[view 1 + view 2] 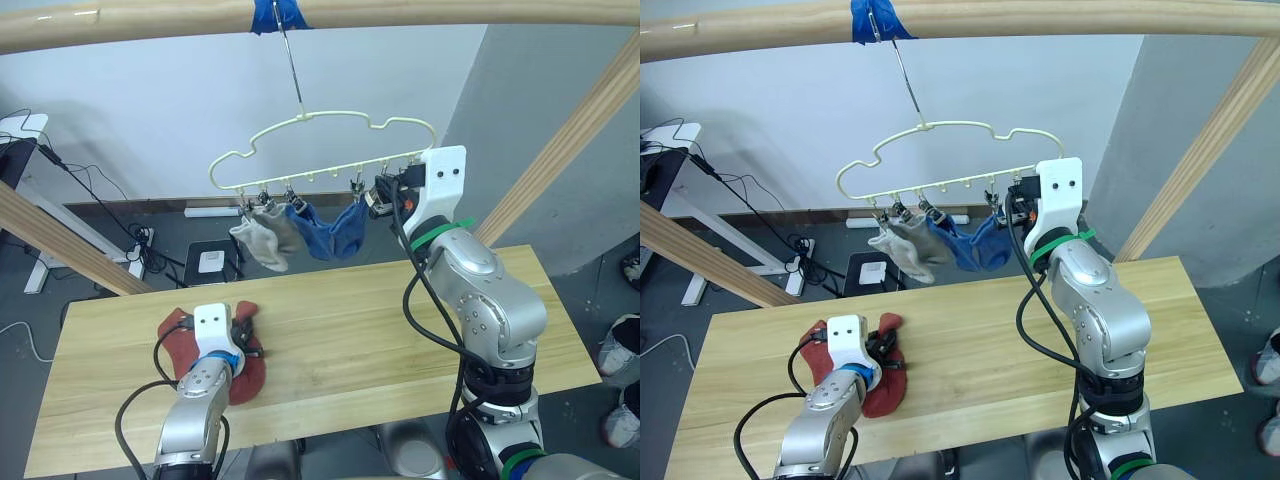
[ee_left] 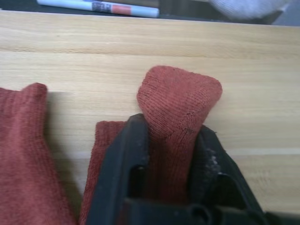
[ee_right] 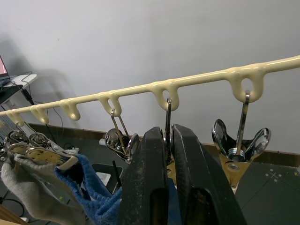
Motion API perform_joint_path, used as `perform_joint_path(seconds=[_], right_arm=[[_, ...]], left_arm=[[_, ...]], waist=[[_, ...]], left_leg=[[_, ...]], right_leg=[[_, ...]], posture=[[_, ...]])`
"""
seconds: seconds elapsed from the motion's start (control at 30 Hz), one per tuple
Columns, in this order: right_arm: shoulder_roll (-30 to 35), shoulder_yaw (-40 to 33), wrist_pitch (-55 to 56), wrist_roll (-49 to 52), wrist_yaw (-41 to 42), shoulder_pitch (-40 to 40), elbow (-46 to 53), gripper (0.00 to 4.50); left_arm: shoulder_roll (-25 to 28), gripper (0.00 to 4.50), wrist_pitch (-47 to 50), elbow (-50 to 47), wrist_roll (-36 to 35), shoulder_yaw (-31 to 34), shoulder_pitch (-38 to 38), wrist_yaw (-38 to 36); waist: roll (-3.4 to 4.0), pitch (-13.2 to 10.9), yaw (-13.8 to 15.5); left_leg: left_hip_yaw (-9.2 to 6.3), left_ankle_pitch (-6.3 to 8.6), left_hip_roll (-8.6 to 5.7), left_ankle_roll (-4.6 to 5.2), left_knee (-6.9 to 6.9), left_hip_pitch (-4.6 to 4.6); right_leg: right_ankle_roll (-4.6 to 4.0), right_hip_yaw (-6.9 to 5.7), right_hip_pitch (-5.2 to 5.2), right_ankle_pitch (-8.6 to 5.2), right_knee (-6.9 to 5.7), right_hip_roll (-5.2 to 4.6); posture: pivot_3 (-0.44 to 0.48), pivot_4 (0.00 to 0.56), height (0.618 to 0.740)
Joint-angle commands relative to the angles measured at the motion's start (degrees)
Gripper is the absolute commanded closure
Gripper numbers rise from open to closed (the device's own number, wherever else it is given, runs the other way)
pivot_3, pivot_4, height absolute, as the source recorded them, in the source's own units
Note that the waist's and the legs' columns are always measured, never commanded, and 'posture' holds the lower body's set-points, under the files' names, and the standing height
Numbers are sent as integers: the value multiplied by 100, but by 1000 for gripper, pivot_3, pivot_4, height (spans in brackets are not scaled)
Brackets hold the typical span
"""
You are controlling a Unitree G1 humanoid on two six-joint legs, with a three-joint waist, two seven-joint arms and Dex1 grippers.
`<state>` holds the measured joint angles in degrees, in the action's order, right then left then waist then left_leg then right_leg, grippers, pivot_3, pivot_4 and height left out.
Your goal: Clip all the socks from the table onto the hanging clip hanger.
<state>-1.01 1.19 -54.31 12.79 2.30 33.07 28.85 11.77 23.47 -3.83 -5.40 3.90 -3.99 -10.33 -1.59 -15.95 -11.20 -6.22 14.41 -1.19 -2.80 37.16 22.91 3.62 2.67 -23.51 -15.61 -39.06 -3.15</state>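
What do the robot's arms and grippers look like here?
Both arms have rounded silver shells with loose black cables. Each wrist carries a white camera bracket with two small holes. The left gripper has a blue wrist band, the right gripper a green one. The fingers are matte black, flat and blunt.

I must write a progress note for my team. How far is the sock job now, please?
Done: two grey socks and two blue socks hang from the clip hanger.

In hand: the left tool is shut on one rust-red sock on the table. The right tool is up at the hanger, closed around a clip.

Left: both red socks, including the second one lying beside it.
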Motion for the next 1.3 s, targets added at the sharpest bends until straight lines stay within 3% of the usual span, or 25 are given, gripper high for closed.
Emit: perform_joint_path(seconds=[0.03, 0.1, 0.2, 0.37, 0.67, 1.3], right_arm=[[-20, 7, 83, 56, -16, 76, 232, 4500], [-14, 5, 83, 52, -17, 80, 230, 4500], [-12, 0, 85, 51, -20, 84, 231, 4500], [-10, -12, 55, 53, -33, 90, 261, 4500], [-28, -18, 11, 69, -53, 92, 313, 4500], [-96, -34, -170, 171, -145, 69, 412, 4500]], left_arm=[[360, 4206, -796, -140, 174, -777, 108, -992], [588, 4489, -1189, -93, 341, -1168, 288, -1393], [653, 4496, -1480, -23, 408, -1408, 551, -1596], [218, 4496, -2115, 198, 272, -1680, 1518, -1911], [-557, 4496, -2901, 743, 486, -1830, 2577, -1672], [-697, 4496, -3595, 1403, 766, -1627, 2837, -1123]], waist=[[0, 0, 5], [0, 0, 9], [0, 0, 7], [0, 0, 1], [0, 0, -36], [0, 0, -138]], left_leg=[[0, 0, 0, 0, 0, 0], [-1, 0, 0, 0, 0, 1], [1, 0, 1, -1, -1, 1], [0, 0, 0, 0, -6, 3], [-1, -1, -7, 1, -10, 5], [1, -1, -9, 2, -8, 6]], right_leg=[[0, 0, 0, 0, 0, 0], [0, -1, 0, 0, 2, 0], [0, 2, 0, 0, 4, 0], [0, -1, -2, 0, 6, 0], [1, -5, -2, 0, 9, 2], [2, -2, -1, 0, 9, 2]], posture=[[-283, 249, 740], [-283, 249, 740], [-283, 249, 740], [-303, 247, 740], [-320, 242, 740], [-331, 241, 740]])
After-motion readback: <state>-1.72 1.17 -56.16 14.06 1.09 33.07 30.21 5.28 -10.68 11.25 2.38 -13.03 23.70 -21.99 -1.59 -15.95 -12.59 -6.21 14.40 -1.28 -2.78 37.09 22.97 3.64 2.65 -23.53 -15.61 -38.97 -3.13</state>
